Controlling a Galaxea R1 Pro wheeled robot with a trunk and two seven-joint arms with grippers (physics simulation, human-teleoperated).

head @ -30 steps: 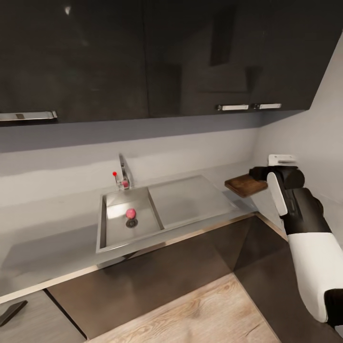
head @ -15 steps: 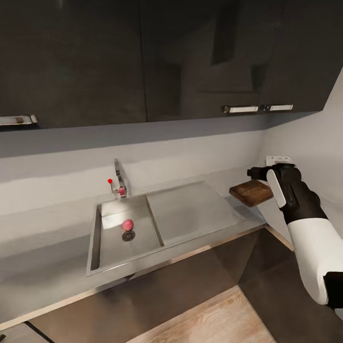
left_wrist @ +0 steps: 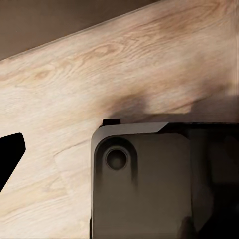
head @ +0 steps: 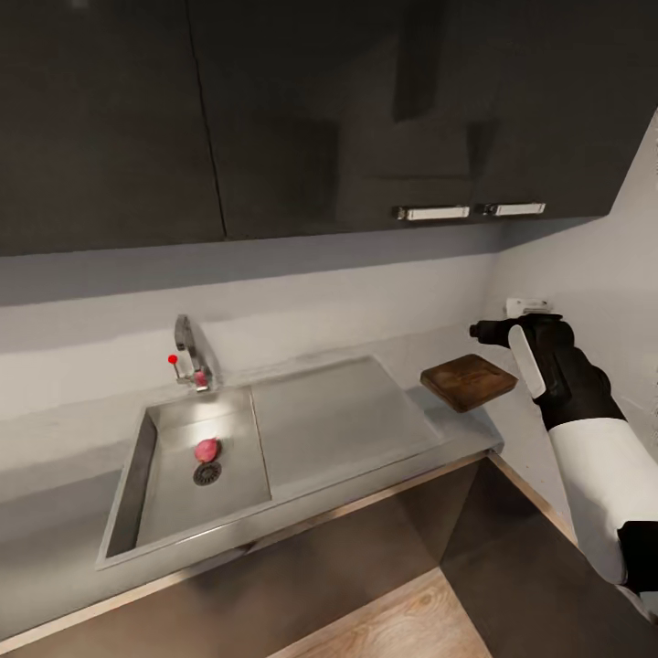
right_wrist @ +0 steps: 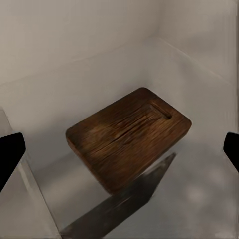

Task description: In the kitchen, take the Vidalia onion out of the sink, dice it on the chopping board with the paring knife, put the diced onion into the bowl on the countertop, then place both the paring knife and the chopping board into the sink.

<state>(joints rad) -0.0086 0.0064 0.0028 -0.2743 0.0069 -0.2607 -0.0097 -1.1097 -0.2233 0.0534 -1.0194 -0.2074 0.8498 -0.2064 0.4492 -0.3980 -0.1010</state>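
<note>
1. Head view: the right arm reached forward at the right side, black forearm raised, its claw [head: 489,331] hanging above the far right corner of the grey stone-like bench [head: 64,475].
2. In the right wrist view the claw's two dark fingertips [right_wrist: 11,154] stood wide apart at the picture's edges, holding nothing.
3. The dark brown wooden rectangular chopping board [head: 468,381] lay flat on the bench, just right of the drainboard and about midway between the back wall and the front edge; its grooved face [right_wrist: 130,134] showed bare.
4. Open bench lay between board and walls.
5. The grey rectangular sink [head: 146,457] held a small pinkish-red onion [head: 206,449] beside the round drain.
6. A chrome tap [head: 190,356] stood behind the basin.
7. The left wrist view showed wooden floor [left_wrist: 99,74]; the left claw's state I cannot tell.
</note>
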